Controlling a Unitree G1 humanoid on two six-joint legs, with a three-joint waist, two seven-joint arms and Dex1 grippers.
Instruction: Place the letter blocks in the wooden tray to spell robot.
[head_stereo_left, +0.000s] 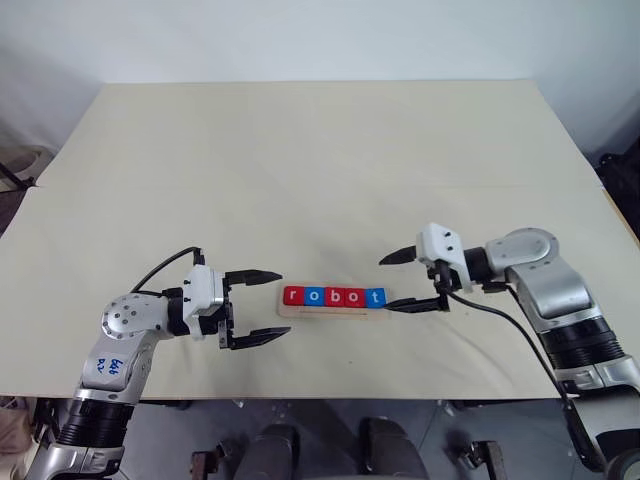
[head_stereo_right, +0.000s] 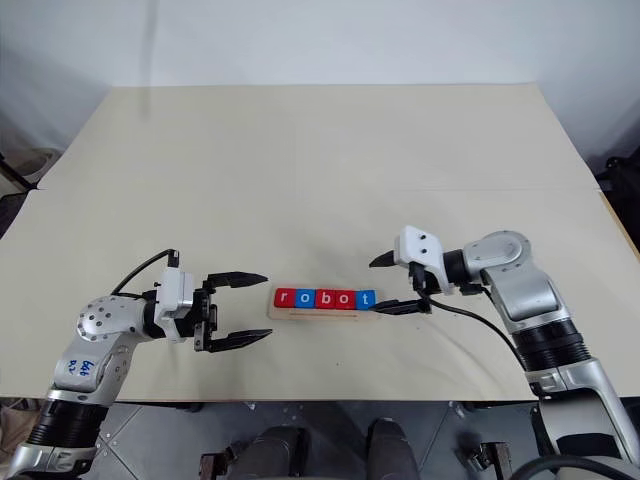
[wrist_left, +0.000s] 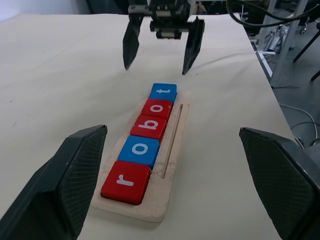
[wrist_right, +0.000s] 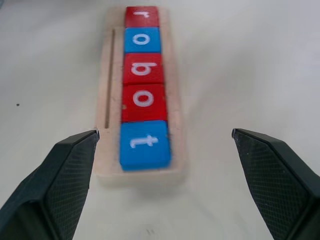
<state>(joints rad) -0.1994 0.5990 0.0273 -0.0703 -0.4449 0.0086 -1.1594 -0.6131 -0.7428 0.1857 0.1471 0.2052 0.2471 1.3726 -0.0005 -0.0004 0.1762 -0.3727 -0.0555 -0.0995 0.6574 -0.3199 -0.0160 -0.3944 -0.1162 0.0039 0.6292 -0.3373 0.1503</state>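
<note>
Tan table (head_stereo_left: 300, 160): letter blocks (head_stereo_left: 334, 296) spell robot in wooden tray (wrist_left: 170, 165); left gripper (head_stereo_left: 257, 307), right gripper (head_stereo_left: 410, 281) agape, empty. Right's lower finger seemingly near tray: careless retreat could nudge it.

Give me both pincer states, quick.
Left pincer: open, holding nothing.
Right pincer: open, holding nothing, beside the t block.

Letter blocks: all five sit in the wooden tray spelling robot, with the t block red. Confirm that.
Not quite. The letter blocks do all sit in the wooden tray spelling robot, but the t block is blue, not red. The right wrist view shows it plainly at the near end of the row.
</note>
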